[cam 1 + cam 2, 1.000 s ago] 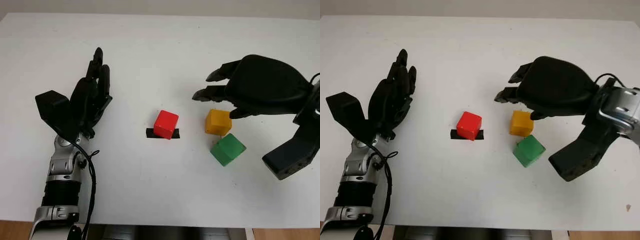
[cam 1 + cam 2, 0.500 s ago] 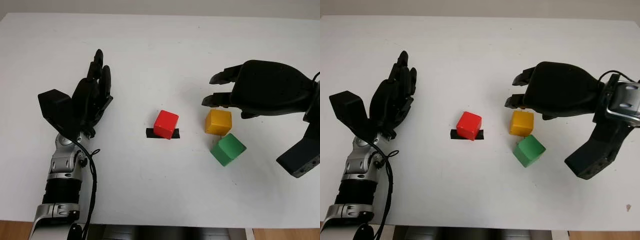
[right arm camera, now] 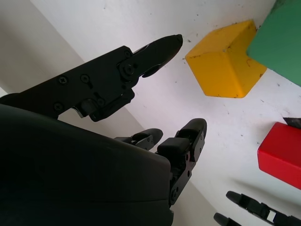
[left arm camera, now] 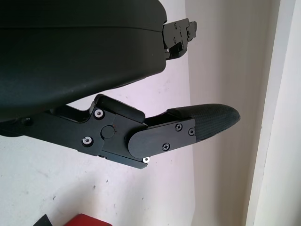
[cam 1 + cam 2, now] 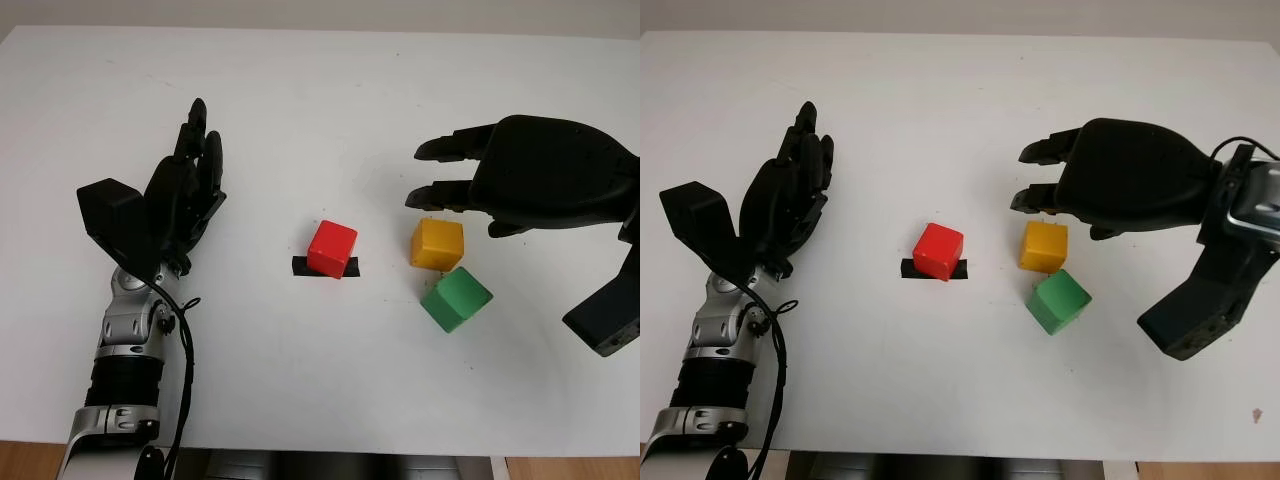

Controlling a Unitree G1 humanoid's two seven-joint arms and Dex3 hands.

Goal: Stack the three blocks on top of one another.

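Yellow block (image 5: pixel 437 244) sits just under your empty, uncurled right hand (image 5: pixel 530 180), the green block (image 5: pixel 456 298) touching it, the red block (image 5: pixel 332 248) beyond the fingertips on black tape (image 5: pixel 300 266). Left hand (image 5: pixel 175 200) waits open, well apart. 0 of 3 stacked; every lift remains.

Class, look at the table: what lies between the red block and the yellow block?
Nothing: the stretch between the red block and the yellow block is bare white table, as the left eye view shows.
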